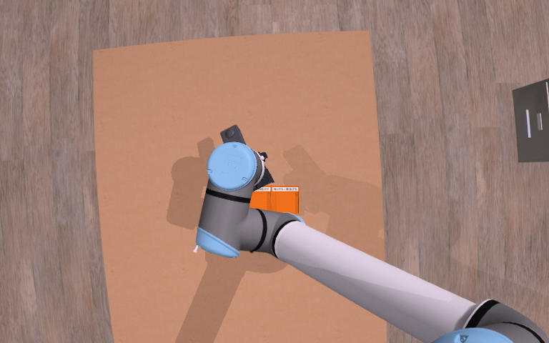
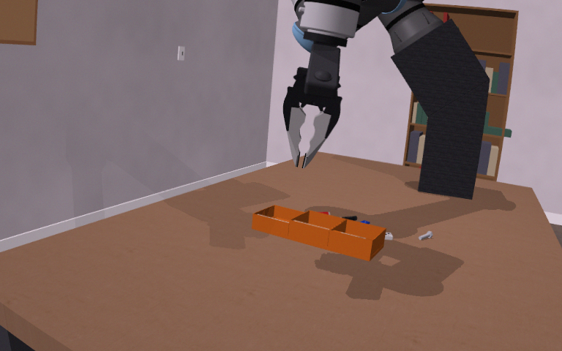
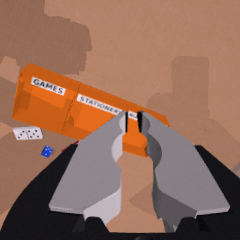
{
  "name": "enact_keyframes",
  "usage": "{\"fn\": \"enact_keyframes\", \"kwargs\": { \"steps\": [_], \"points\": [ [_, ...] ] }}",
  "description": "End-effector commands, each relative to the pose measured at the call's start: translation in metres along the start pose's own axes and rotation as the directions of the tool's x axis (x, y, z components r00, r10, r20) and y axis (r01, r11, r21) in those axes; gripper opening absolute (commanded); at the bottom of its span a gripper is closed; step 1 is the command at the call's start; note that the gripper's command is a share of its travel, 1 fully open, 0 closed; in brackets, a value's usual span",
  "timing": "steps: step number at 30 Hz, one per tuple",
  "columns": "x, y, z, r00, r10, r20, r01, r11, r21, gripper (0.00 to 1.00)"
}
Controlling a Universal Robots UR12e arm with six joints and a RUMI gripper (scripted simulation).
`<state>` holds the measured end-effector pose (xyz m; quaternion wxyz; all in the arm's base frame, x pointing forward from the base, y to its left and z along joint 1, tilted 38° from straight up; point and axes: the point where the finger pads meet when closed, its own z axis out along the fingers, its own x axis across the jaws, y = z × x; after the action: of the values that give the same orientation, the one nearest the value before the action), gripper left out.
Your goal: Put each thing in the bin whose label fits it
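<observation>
so far, none of the loose things i can see are in a bin. my pincer is nearly closed and empty, above the orange bins. past them from it, the white domino, blue die and pale bolt wait, though the bin insides are partly hidden.

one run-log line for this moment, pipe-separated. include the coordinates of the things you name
tool [image 2: 301,160] [image 3: 132,113]: above table, nothing held | bins: upright | domino [image 2: 388,236] [image 3: 28,133], blue die [image 2: 364,221] [image 3: 47,151], bolt [image 1: 196,249] [image 2: 425,235]: on table, unsorted

Domino and blue die near GAMES bin; tool nearly closed, nothing held.
</observation>
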<state>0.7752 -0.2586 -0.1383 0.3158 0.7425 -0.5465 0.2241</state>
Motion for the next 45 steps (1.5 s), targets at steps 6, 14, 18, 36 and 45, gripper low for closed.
{"fn": "enact_keyframes", "kwargs": {
  "steps": [6,14,18,36,45],
  "points": [
    [-0.033,0.039,-0.007,0.996,0.089,0.024,-0.089,0.996,0.022,0.04],
    [-0.059,0.073,-0.015,0.986,0.162,0.050,-0.163,0.986,0.031,0.04],
    [-0.063,0.080,-0.016,0.976,0.209,0.067,-0.211,0.977,0.034,0.04],
    [-0.110,0.151,-0.037,0.930,0.348,0.121,-0.355,0.934,0.036,0.04],
    [-0.130,0.180,-0.049,0.920,0.370,0.132,-0.377,0.925,0.037,0.04]
  ]
}}
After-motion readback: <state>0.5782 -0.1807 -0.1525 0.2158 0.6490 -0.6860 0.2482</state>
